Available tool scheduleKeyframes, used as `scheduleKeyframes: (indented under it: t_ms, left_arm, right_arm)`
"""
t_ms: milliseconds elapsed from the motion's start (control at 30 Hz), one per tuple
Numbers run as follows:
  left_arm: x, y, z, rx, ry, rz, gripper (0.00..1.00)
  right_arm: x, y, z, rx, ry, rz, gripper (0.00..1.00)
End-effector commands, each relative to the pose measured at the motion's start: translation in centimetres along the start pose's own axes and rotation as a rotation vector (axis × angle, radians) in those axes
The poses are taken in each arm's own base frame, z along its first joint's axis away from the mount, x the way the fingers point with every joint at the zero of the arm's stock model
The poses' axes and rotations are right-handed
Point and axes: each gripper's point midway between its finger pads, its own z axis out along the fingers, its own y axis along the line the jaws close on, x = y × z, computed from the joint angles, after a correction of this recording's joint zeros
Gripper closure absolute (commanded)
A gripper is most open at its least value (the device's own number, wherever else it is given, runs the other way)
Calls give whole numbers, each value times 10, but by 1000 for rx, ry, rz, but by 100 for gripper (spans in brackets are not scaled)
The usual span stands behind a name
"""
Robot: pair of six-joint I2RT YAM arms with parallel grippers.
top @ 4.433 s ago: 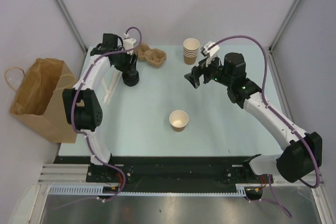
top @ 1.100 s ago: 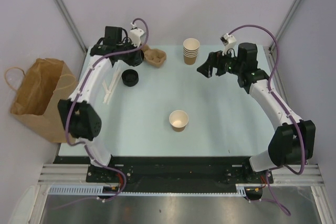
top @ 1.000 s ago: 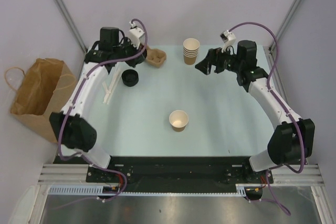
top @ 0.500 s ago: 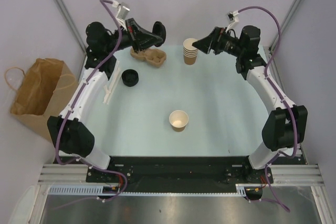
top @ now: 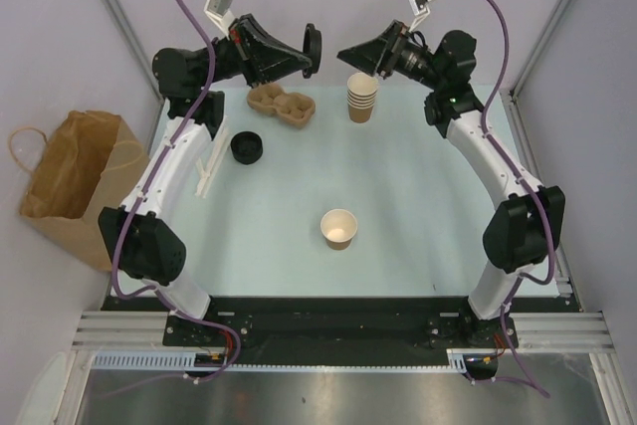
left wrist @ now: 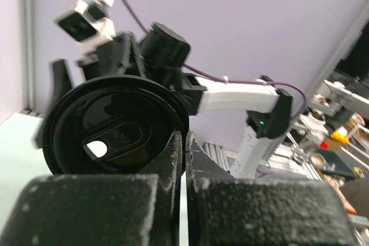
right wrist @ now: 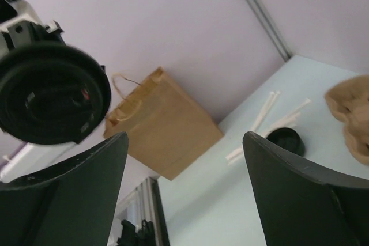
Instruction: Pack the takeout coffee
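High over the back of the table, my left gripper (top: pixel 302 55) is shut on the rim of a round black lid (top: pixel 313 50). In the left wrist view the lid (left wrist: pixel 115 128) sits just left of the pinched fingertips (left wrist: pixel 179 142). My right gripper (top: pixel 348 55) faces it from the right, open and empty, a short gap away. From the right wrist, the lid (right wrist: pixel 52 93) shows past the left finger (right wrist: pixel 86 165). A single lidless tan cup (top: pixel 339 228) stands mid-table. No takeout coffee with its lid on is in view.
A stack of tan cups (top: pixel 362 97) stands at the back, below the right gripper. A moulded cup carrier (top: pixel 282 105), a second black lid (top: pixel 247 148) and white stirrers (top: pixel 209 161) lie at the back left. A brown paper bag (top: pixel 75 186) stands off the table's left edge.
Both arms have risen. The left gripper came up holding a black lid and turned right. The right gripper swung up and left to face it.
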Motion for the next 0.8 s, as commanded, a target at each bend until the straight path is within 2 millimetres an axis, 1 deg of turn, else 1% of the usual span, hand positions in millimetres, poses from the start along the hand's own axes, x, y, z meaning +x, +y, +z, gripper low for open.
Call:
scheduleKeyframes:
  t_ms: [0,33,67,100,200,267,333,400,467,600,700,733,767]
  left_arm:
    - [-9,-47,8,96,23,84,100]
    - [-7,-48,9,102,27,84,100]
    - [-7,-50,10,104,29,84,100]
    - [-6,-49,10,102,31,87,100]
    - [-6,-52,11,105,37,99,100]
    - [-6,-52,11,105,41,96,100]
    - [-6,-52,12,104,41,95,100]
    - [-6,-52,12,104,42,98,100]
    - [-7,-53,12,103,44,99,100]
    - [-5,-51,12,101,46,93,100]
    - [-6,-48,11,96,45,91,100]
    - [-5,-46,11,94,47,89,100]
    - [-5,-46,11,94,47,91,100]
  right_arm:
    - [-26,39,21,-132,-57,3,18]
    - [-26,38,25,-144,-53,12,18]
    - [-26,42,28,-159,-53,13,19]
    - [-30,54,29,-194,-57,-3,21]
    - [-26,69,33,-255,-39,-24,25]
    - [-22,74,32,-277,-30,-36,27]
    - [-17,70,31,-279,-13,-27,31]
    - [-15,70,30,-284,-9,-32,34]
    - [-14,70,29,-286,-7,-34,35]
    - [-13,80,25,-308,-3,-50,37]
    - [-13,74,21,-288,-4,-39,37]
    - [-15,76,18,-287,-8,-42,37]
    - [-14,73,17,-279,-5,-37,36]
